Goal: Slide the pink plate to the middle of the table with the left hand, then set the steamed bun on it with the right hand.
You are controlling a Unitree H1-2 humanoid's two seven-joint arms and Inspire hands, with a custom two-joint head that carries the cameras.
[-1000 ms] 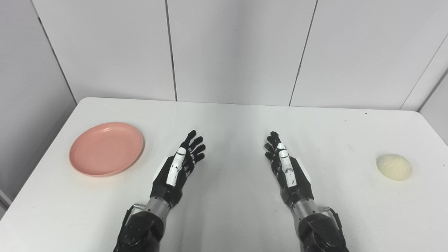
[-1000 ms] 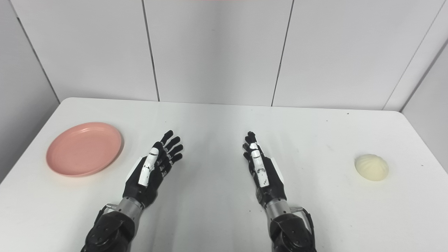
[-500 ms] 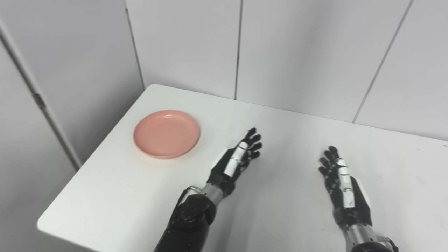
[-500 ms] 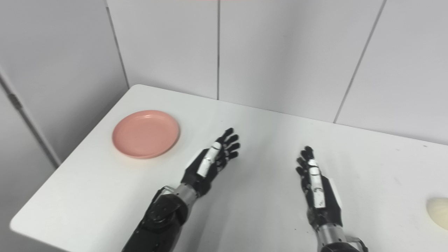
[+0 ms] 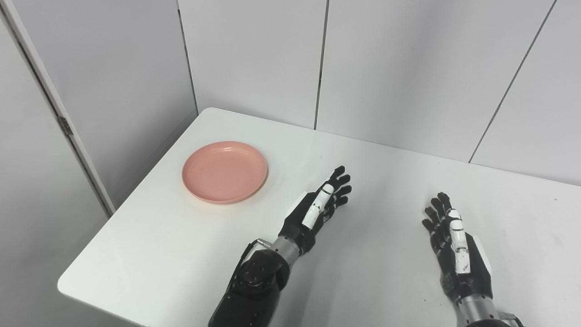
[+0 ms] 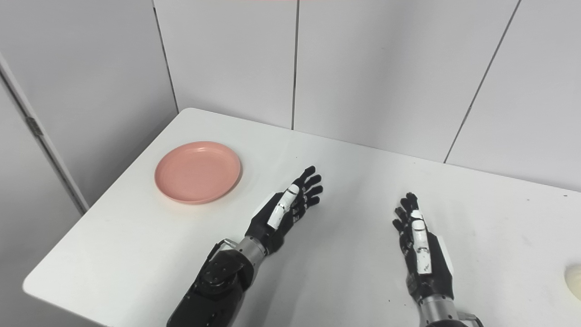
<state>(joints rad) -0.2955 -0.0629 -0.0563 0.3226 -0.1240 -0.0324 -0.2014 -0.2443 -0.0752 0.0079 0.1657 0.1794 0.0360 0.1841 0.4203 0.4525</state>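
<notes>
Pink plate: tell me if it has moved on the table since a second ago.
No. The pink plate still sits near the table's far-left corner; only the camera turned left.

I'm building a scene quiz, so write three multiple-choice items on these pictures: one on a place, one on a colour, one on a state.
1. Where is the round pink plastic plate?
A. near the white table's left edge
B. between the hands
C. under the right hand

2. What colour are the hands' fingers?
A. red
B. black
C. yellow

3. What is the left hand doing?
A. gripping the plate
B. holding the bun
C. open, holding nothing

Answers: 1 A, the plate sits left of both hands; 2 B, both the left hand and the right hand show black fingers; 3 C, its fingers are spread apart, clear of the plate.
</notes>
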